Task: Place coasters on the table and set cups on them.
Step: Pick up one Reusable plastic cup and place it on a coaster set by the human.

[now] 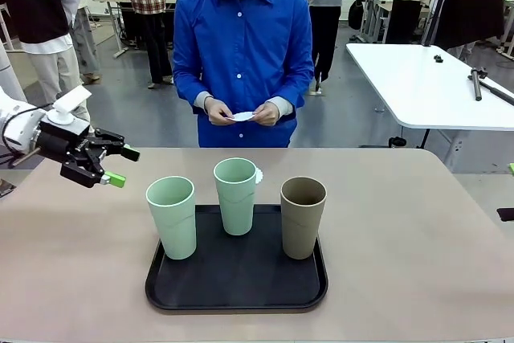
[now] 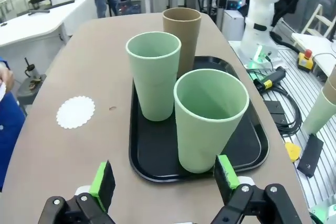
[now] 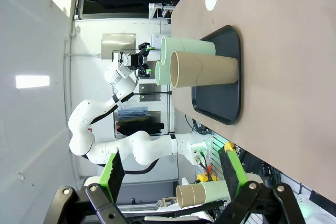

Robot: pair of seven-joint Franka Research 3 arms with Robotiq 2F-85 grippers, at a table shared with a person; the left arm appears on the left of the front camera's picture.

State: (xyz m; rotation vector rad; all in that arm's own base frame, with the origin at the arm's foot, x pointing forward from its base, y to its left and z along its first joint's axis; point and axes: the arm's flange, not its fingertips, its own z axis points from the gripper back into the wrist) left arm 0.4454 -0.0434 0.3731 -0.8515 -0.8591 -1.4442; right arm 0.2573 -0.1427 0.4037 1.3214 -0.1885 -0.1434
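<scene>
- Right tool: fingers spread, nothing held.
- Black tray is set near the front of the tabletop. Three cups stand upright on it: mint green cup left, second mint green cup middle rear, brown cup right.
- Left tool: spread, empty, held above the tabletop left of the tray.
- White coaster is laid on the tabletop just behind the middle cup.
- Second coaster is held in the hands of the person at the far side.
</scene>
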